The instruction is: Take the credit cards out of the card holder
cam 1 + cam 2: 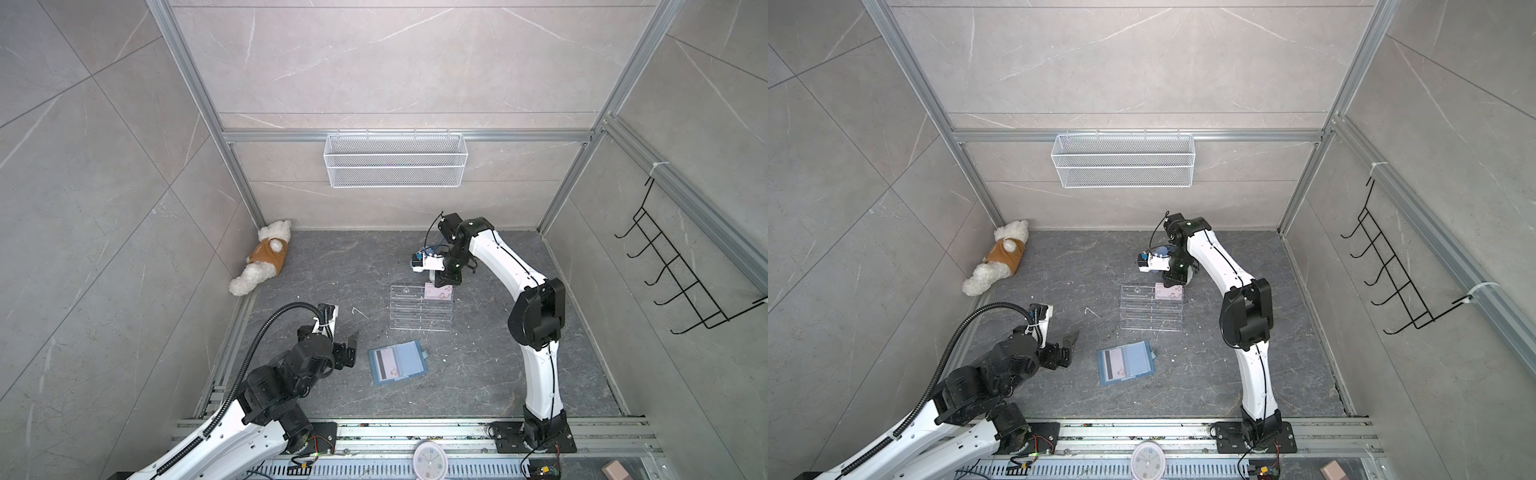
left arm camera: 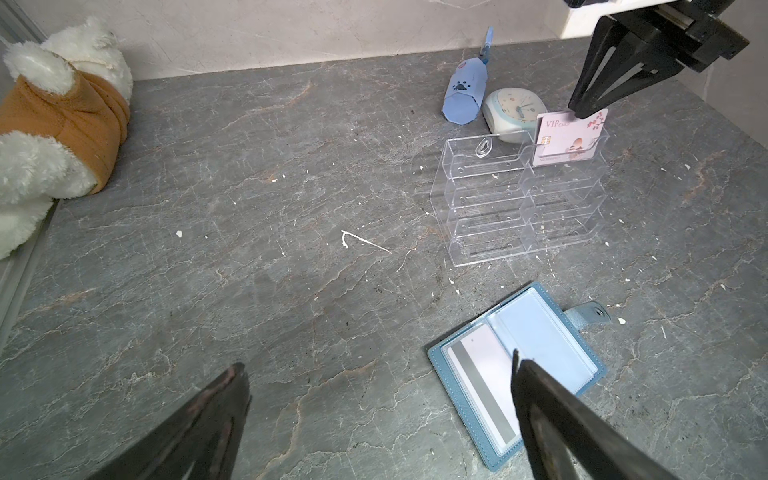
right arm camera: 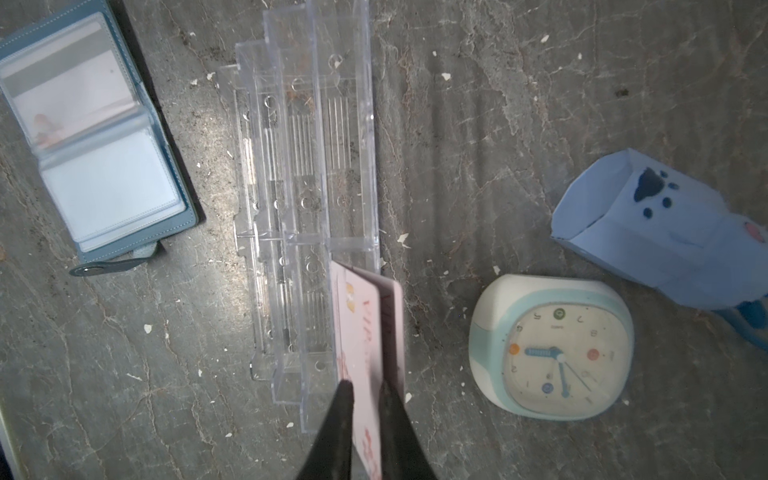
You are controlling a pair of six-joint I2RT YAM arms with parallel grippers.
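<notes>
A dark grey veined stone table (image 1: pixel 478 374) is seen carrying everything. A white plush bear in a tan vest (image 1: pixel 262 262) is laid in its far left corner. A clear acrylic tiered rack (image 1: pixel 419 309) is set mid-table. A dusty-blue square card holder (image 1: pixel 399 362) is spread open and flat just in front of it. A rounded white-and-blue clock (image 2: pixel 513 114) is placed beyond the rack.

The left jaws are held wide apart and empty, just beside the holder. One pale card with a grey stripe (image 2: pixel 484 382) is kept in the holder's sleeve nearer the left arm. Two pale pink VIP cards (image 3: pixel 359 332) are stood in the rack's rearmost right compartment. The right jaws are set narrowly around the front card's top edge; whether it is gripped cannot be told.
</notes>
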